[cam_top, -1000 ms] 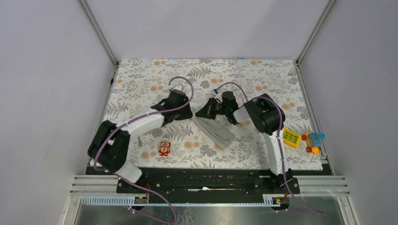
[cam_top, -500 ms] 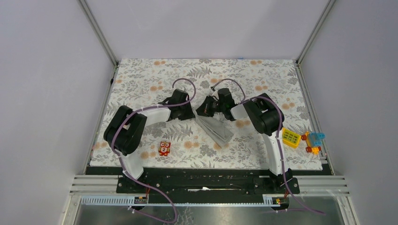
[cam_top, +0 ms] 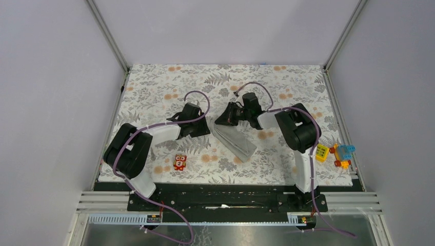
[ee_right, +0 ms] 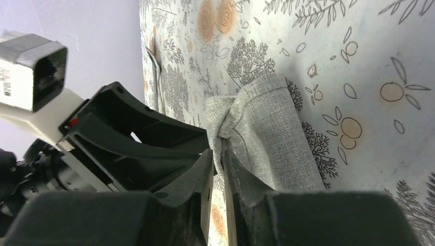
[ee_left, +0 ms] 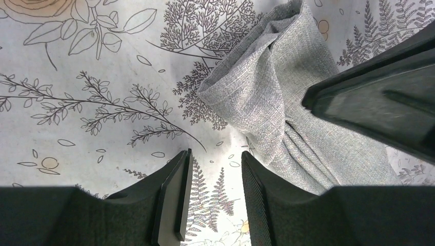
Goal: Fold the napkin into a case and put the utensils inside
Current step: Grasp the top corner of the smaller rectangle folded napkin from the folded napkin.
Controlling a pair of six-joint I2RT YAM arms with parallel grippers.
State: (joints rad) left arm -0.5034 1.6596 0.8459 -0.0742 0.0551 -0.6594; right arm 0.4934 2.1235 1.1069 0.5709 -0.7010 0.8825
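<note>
Parted on the left gripper (ee_left: 215, 156), with nothing in between, just beside the napkin (ee_left: 267, 102). Nearly together on the right gripper (ee_right: 218, 154), only a thin slit, at the cloth's bunched end; cannot tell if pinching. Lying folded on the flowery cover (ee_left: 77, 77).

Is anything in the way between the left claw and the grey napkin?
No, nothing visible. Only bare floral table cover lies between the left gripper and the napkin beside it.

Right gripper (ee_right: 219, 154) close beside left gripper (ee_left: 213, 159)
</note>
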